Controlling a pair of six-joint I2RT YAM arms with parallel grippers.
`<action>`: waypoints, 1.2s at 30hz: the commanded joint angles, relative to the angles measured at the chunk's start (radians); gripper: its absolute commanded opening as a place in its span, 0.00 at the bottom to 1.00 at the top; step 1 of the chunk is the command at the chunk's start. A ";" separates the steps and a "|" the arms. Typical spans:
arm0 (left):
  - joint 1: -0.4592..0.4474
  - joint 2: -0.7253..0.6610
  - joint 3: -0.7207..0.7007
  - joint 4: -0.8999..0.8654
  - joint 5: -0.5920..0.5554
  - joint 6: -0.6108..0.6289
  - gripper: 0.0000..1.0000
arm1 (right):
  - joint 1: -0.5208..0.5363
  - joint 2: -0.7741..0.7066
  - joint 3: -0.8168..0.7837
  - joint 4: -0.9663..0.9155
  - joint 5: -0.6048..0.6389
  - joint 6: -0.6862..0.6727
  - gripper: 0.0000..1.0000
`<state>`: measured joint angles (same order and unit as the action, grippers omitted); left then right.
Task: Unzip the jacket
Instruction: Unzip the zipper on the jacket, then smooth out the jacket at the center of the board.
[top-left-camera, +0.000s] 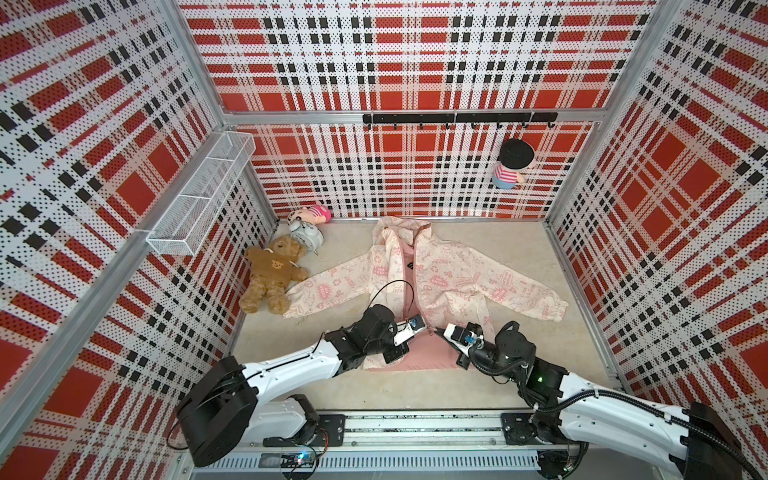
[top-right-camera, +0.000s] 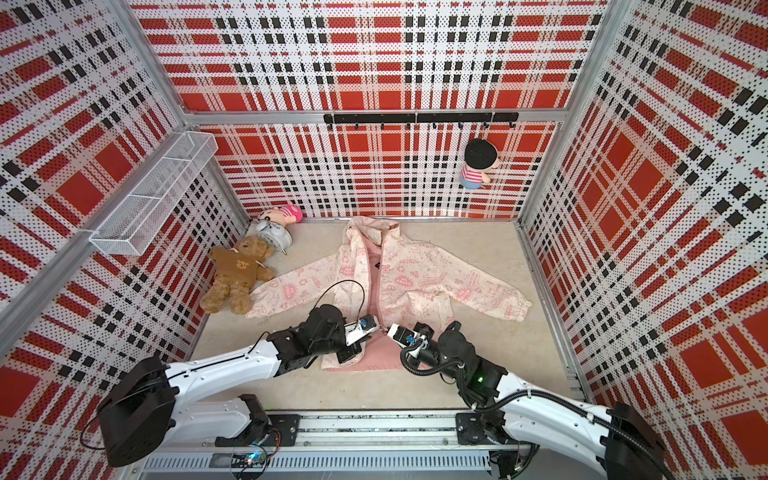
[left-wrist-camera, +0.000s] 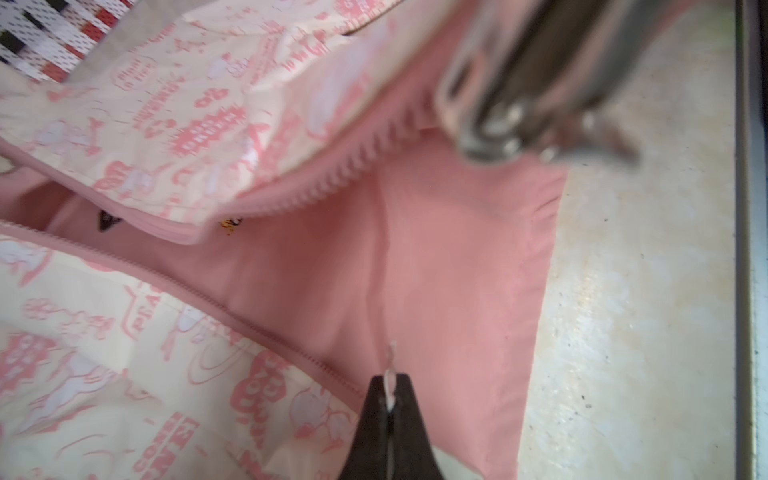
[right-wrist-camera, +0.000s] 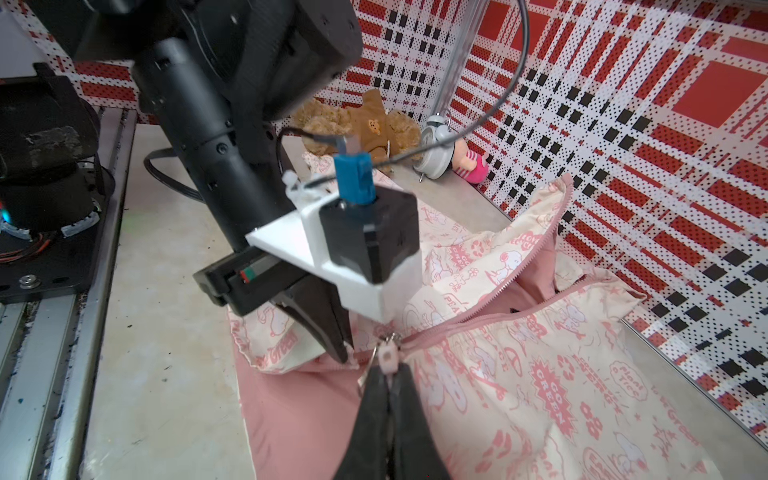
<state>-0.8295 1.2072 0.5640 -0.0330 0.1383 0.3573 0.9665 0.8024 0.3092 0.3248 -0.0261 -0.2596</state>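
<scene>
While the jacket (top-left-camera: 449, 270) lies spread on the table (top-left-camera: 519, 365), teddy bear (top-left-camera: 270, 274) beside one cuff, the right gripper (right-wrist-camera: 388, 374) clamps its zipper pull (right-wrist-camera: 387, 355) and the left gripper (left-wrist-camera: 390, 384) pinches the facing front edge.

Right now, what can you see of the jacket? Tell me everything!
The jacket is small, cream with pink cartoon prints and plain pink lining. It lies flat on the table, hood toward the back wall, sleeves spread. Its pink zipper is open almost to the hem. The right gripper is shut on the zipper pull; the left gripper pinches a thin pale bit by the other front edge.
</scene>
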 joint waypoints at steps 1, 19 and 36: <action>0.009 -0.124 -0.011 0.045 -0.116 -0.044 0.00 | 0.008 0.011 0.025 -0.062 0.050 0.015 0.00; -0.107 -0.493 0.045 -0.009 -0.672 -0.252 0.98 | 0.134 0.057 0.182 -0.365 0.280 0.398 0.61; 0.279 0.033 0.102 -0.069 -0.354 -0.994 0.98 | -0.528 0.585 0.494 -0.656 0.071 0.801 0.70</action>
<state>-0.5529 1.2026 0.6716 -0.1001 -0.2718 -0.4969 0.4427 1.3666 0.7940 -0.2878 0.0628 0.4747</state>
